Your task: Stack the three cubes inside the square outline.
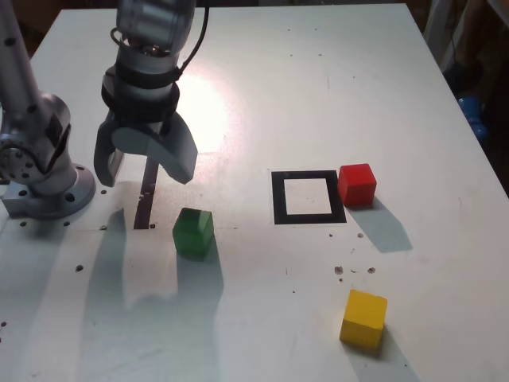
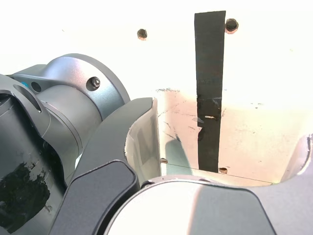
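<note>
The square outline [image 1: 280, 199] contains no cube. On the surface [image 1: 238, 310], the red cube [image 1: 357, 185] sits just right of it; the yellow cube [image 1: 363, 320] lies near right; the green cube [image 1: 193, 233] lies left. Only the exterior view shows these. The hand [image 1: 149, 169] is apart. Both views show the tape strip [image 2: 210, 88].

Looks like a lab or workshop: robot arm [image 1: 148, 83] over white table [image 1: 246, 318], drilled holes, black tape square [image 1: 279, 199].
</note>
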`<act>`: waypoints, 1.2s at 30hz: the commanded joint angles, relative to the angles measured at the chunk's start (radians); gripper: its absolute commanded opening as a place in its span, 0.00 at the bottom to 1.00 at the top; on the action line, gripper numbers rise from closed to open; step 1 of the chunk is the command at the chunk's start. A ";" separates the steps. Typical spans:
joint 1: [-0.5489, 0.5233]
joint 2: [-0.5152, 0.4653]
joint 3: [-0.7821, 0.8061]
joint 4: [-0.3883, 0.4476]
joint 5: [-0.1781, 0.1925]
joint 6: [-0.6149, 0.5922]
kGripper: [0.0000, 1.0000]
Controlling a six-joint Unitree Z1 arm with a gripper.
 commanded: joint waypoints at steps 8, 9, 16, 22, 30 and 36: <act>-0.001 0.004 -0.004 0.004 -0.004 0.003 0.99; -0.001 0.004 -0.005 0.005 -0.005 0.003 0.99; -0.001 0.021 -0.030 0.035 -0.007 0.004 0.99; -0.001 0.041 -0.067 0.054 -0.013 0.000 0.99; -0.001 0.082 -0.175 0.079 -0.028 -0.003 0.99; -0.004 0.140 -0.334 0.164 -0.022 -0.015 0.99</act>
